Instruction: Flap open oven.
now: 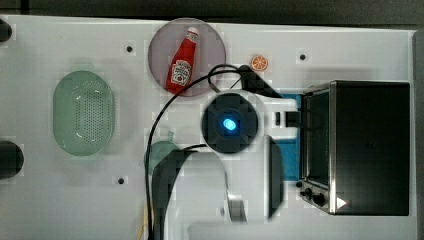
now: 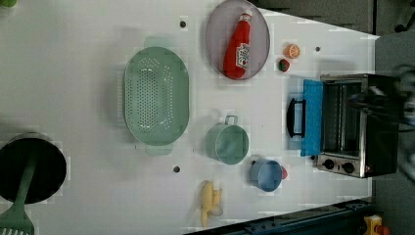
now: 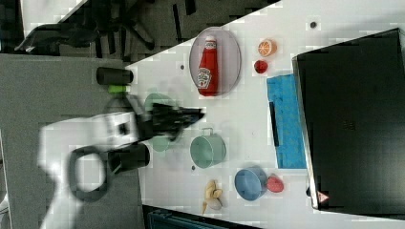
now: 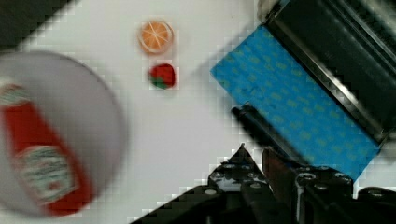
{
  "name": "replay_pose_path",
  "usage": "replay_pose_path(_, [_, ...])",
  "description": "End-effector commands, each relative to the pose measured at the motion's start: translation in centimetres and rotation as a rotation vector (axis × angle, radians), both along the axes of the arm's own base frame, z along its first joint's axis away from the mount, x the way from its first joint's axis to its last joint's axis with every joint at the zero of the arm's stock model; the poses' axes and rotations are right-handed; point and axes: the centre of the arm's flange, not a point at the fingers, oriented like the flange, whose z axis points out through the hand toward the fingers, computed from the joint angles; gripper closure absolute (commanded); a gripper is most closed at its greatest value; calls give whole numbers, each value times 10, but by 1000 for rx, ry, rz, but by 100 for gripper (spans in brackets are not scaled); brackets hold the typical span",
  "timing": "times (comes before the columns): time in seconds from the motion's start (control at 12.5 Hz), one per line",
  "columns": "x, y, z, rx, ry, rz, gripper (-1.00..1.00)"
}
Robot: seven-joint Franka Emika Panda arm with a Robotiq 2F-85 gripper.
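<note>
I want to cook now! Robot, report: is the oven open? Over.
Oven door flapped down, open. Gripper nearly shut, holding nothing, high above table. Nothing in the way.

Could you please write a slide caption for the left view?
Oven with its blue door flapped down flat on the white table.

oven (image 2: 364,125) silver metal frame, seemingly matt black top
</note>
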Motion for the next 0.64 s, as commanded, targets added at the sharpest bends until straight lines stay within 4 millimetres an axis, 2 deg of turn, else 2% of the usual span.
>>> replay_pose_path(0.08, [-20,-12,54,121,19,-135,65])
replay_pose_path(0.24, [-37,-14,104,164,60,-162,65])
replay_pose_path(0.4, [-46,-15,142,164,55,-165,65])
replay_pose_path(0.48, [-46,-11,153,165,40,-157,65])
replay_pose_path(0.64, [-44,-2,157,161,36,-141,65])
